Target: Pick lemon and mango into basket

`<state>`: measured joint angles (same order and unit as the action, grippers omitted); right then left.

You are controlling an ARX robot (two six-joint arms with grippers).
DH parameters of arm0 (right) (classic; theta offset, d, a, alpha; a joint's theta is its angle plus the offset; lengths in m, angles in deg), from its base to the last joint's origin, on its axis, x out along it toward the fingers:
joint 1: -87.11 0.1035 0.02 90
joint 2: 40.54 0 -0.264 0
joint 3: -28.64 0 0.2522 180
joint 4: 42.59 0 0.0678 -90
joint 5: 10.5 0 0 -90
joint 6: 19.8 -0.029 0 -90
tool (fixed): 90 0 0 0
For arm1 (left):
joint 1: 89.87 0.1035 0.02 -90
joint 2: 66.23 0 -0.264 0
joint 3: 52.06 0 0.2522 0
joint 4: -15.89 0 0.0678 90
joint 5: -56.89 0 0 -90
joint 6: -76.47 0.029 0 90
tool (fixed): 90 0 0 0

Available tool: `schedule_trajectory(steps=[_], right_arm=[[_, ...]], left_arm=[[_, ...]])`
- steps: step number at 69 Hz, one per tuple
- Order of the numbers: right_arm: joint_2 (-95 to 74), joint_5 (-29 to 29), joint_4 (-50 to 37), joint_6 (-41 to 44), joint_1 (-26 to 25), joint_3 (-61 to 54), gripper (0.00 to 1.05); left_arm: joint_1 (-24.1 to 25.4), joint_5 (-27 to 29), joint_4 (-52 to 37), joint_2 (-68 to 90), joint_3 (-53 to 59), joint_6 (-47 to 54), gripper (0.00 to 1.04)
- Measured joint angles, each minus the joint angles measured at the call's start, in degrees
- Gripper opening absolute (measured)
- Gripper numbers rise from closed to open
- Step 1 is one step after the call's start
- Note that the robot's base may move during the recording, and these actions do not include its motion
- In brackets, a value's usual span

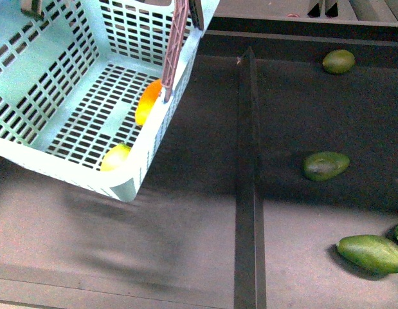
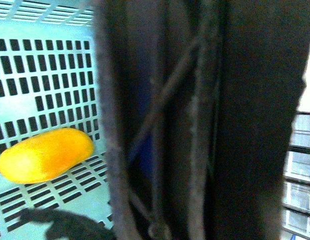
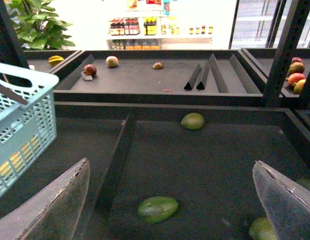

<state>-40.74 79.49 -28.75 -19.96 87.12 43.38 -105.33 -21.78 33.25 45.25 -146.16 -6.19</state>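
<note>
Lemon (image 1: 116, 156) and mango (image 1: 147, 102) (both) inside basket (image 1: 38, 77).

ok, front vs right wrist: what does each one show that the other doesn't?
Front only: the lemon and the mango lying on the basket's slotted floor, plus the brown handle.
Right wrist only: the right gripper with its fingers spread open, the back bin with red fruits, a potted plant and store shelves.
Both: the basket, the dark divider and green fruits on the dark tray.
</note>
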Motion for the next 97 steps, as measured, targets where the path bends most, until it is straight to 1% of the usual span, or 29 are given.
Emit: schedule_trajectory(steps=[12,28,36,38,39,46,50,53,56,57,60,65,69,71,72,74,76,77,80,82,83,85,88,90,96,97], right_arm=[[0.0,0.0,0.0,0.0,0.0,0.0,0.96],[0.0,0.0,0.0,0.0,0.0,0.0,0.96],[0.0,0.0,0.0,0.0,0.0,0.0,0.96],[0.0,0.0,0.0,0.0,0.0,0.0,0.96],[0.0,0.0,0.0,0.0,0.0,0.0,0.96],[0.0,0.0,0.0,0.0,0.0,0.0,0.96],[0.0,-0.02,0.0,0.0,0.0,0.0,0.96],[0.0,0.0,0.0,0.0,0.0,0.0,0.96],[0.0,0.0,0.0,0.0,0.0,0.0,0.96],[0.0,0.0,0.0,0.0,0.0,0.0,0.96],[0.0,0.0,0.0,0.0,0.0,0.0,0.96],[0.0,0.0,0.0,0.0,0.0,0.0,0.96],[0.02,-0.02,0.0,0.0,0.0,0.0,0.96],[0.0,-0.02,0.0,0.0,0.0,0.0,0.96],[0.0,-0.02,0.0,0.0,0.0,0.0,0.96],[0.0,0.0,0.0,0.0,0.0,0.0,0.96],[0.02,-0.02,0.0,0.0,0.0,0.0,0.96],[0.02,0.0,0.0,0.0,0.0,0.0,0.96],[0.0,0.02,0.0,0.0,0.0,0.0,0.96],[0.0,0.04,0.0,0.0,0.0,0.0,0.96],[0.0,0.02,0.0,0.0,0.0,0.0,0.96],[0.0,0.02,0.0,0.0,0.0,0.0,0.96],[0.0,0.02,0.0,0.0,0.0,0.0,0.96],[0.0,0.02,0.0,0.0,0.0,0.0,0.96],[0.0,0.02,0.0,0.0,0.0,0.0,0.96],[0.0,0.02,0.0,0.0,0.0,0.0,0.96]], left_arm=[[0.11,-0.76,0.37,4.28,0.0,-1.62,0.14],[0.57,-0.9,1.27,6.97,0.55,-6.32,0.15],[0.59,-1.53,0.81,7.04,0.79,-6.95,0.36],[0.59,-1.6,0.68,6.88,0.79,-6.97,0.43],[0.59,-1.66,0.57,6.82,0.81,-6.97,0.45],[0.59,-1.66,0.55,5.07,1.7,-6.95,0.66],[0.59,-1.03,0.59,2.75,3.48,-6.82,0.78],[0.7,0.02,0.5,-0.87,6.25,-6.47,0.9],[0.96,1.05,1.27,-4.2,8.59,-5.64,0.98],[1.11,1.33,2.16,-5.64,9.49,-5.11,1.0],[1.53,2.75,4.68,-9.49,12.02,-3.69,0.97],[2.47,5.31,8.2,-17.22,17.31,-1.46,0.98],[2.86,5.4,7.74,-19.91,18.36,0.68,0.98],[3.23,3.89,0.13,-20.59,21.35,5.2,0.93],[3.45,1.9,-6.56,-20.92,23.96,9.68,0.9],[4.02,-0.15,-19.78,-21.55,29.7,21.62,0.83],[4.52,-1.07,-31.28,-22.25,35.47,33.05,0.76],[4.66,-1.29,-33.75,-22.47,36.85,35.87,0.74],[5.4,-2.23,-45.94,-24.41,43.82,51.58,0.64],[5.95,-2.6,-51.32,-26.36,47.17,60.33,0.57],[6.08,-2.69,-52.3,-26.88,47.82,61.26,0.55],[6.71,-3.08,-55.15,-29.2,50.21,68.54,0.48],[7.61,-3.76,-56.65,-32.26,53.16,74.38,0.38],[8.07,-3.91,-56.92,-33.38,54.6,76.19,0.32],[9.18,-5.35,-57.18,-36.89,60.26,79.95,0.11],[9.25,-5.42,-57.18,-37.22,60.67,80.11,0.09]])
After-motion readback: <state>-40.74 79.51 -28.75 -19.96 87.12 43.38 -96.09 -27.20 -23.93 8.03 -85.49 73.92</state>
